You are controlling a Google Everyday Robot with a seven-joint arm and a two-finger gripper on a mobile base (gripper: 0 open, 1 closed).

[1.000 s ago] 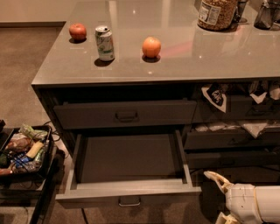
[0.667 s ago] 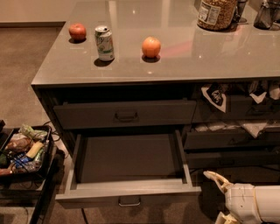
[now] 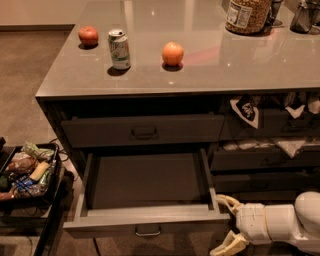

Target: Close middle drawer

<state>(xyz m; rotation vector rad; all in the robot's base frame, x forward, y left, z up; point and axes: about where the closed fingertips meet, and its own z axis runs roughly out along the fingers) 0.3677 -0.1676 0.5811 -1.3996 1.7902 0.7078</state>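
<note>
The middle drawer [image 3: 145, 220] is pulled far out below the counter, its long grey box body empty, with a small bail handle [image 3: 148, 231] centred on its front. The slimmer-fronted top drawer [image 3: 142, 131] above it is shut. My gripper [image 3: 226, 223] sits low at the bottom right, just beyond the open drawer's front right corner, with its two tan fingers [image 3: 227, 202] spread apart and nothing between them. The white arm runs off to the right edge.
A grey countertop [image 3: 250, 60] carries a red apple [image 3: 88, 35], a soda can [image 3: 119, 48], an orange [image 3: 172, 53] and a jar [image 3: 248, 15]. Drawers with snack bags [image 3: 246, 111] stand at the right. A black tray of packets [image 3: 25, 172] sits at the left.
</note>
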